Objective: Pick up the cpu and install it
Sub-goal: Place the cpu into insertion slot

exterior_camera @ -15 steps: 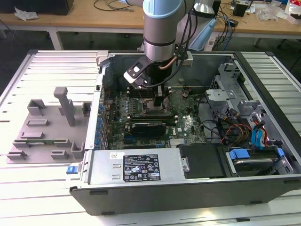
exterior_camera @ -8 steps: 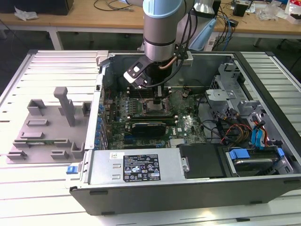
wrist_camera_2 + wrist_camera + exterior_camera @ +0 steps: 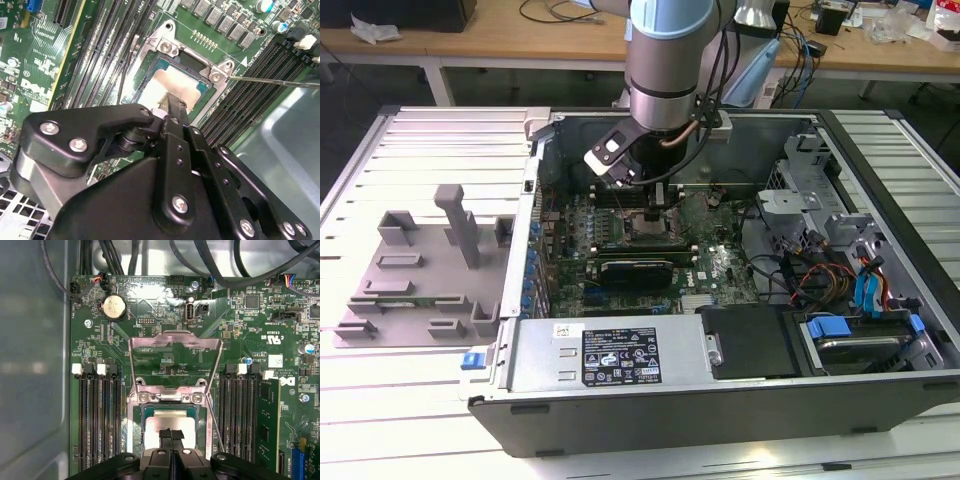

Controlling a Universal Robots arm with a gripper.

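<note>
The cpu (image 3: 156, 424), a flat square with a silvery top, lies flat inside the metal-framed socket (image 3: 134, 426) of the green board. In the second wrist view the cpu (image 3: 175, 80) shows seated in the socket frame (image 3: 165, 47). My gripper (image 3: 171, 433) hangs straight over it with its two black fingers pressed together, tips at or just above the chip's top and nothing between them. In the exterior view the gripper (image 3: 656, 200) reaches down into the open computer case above the socket (image 3: 650, 230).
The socket's load plate (image 3: 175, 347) stands flipped open and its thin lever (image 3: 272, 80) sticks out sideways. Memory slots (image 3: 97, 420) flank the socket, with cables (image 3: 820, 275) and drive bays on the exterior view's right. The grey holder block (image 3: 420, 270) sits outside the case.
</note>
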